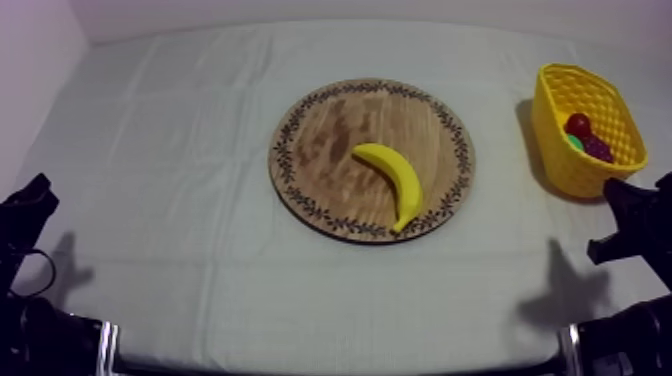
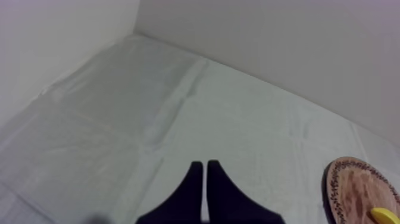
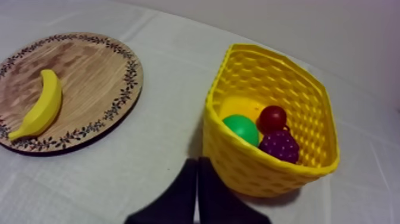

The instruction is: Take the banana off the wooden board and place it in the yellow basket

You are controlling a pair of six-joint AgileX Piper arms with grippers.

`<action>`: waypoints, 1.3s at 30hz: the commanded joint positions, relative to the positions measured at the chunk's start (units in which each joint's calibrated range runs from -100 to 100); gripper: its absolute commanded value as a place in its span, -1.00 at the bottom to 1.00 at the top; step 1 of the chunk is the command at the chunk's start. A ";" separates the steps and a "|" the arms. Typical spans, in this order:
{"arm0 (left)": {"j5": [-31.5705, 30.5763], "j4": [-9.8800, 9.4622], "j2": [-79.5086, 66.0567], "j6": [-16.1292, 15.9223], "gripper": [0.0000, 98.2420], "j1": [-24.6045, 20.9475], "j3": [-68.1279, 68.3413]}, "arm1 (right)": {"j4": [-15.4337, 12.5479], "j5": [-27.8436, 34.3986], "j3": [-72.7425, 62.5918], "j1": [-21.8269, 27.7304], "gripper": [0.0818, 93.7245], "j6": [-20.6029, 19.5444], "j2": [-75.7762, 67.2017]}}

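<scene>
Lying on the wooden board (image 1: 330, 140), right of its middle, the banana (image 1: 392, 178) has nothing touching it. The right gripper (image 3: 198, 162) hangs just beside the yellow basket (image 3: 256, 173), its fingers pressed together in a narrow wedge, well apart from the banana. The left gripper (image 2: 204, 164), likewise closed on nothing, sits over the cloth (image 2: 119, 119), off to the board's side. Inside the basket rest a small red fruit (image 3: 272, 117), a bunch of grapes (image 3: 280, 146) and a green fruit (image 3: 241, 129).
</scene>
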 commanded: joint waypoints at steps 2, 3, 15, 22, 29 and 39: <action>0.00 0.03 0.00 -0.01 -1.00 0.01 0.03 | 0.00 -0.01 0.02 0.00 -0.99 0.01 -0.01; 0.00 0.03 0.00 -0.01 -1.00 0.01 0.03 | 0.00 -0.01 0.02 0.00 -0.99 0.01 -0.01; 0.00 0.03 0.00 -0.01 -1.00 0.01 0.03 | 0.00 -0.01 0.02 -0.42 -0.99 0.12 -0.01; 0.00 0.03 0.00 -0.01 -1.00 0.01 0.03 | 0.10 0.69 0.02 -5.75 -0.99 -0.63 -0.08; 0.00 0.03 0.00 -0.01 -1.00 0.01 0.03 | 0.18 1.08 0.02 -8.11 -0.99 -1.17 -0.10; 0.00 0.03 0.00 -0.01 -1.00 0.01 0.03 | 4.56 1.36 -2.69 -15.55 -0.99 -0.37 5.78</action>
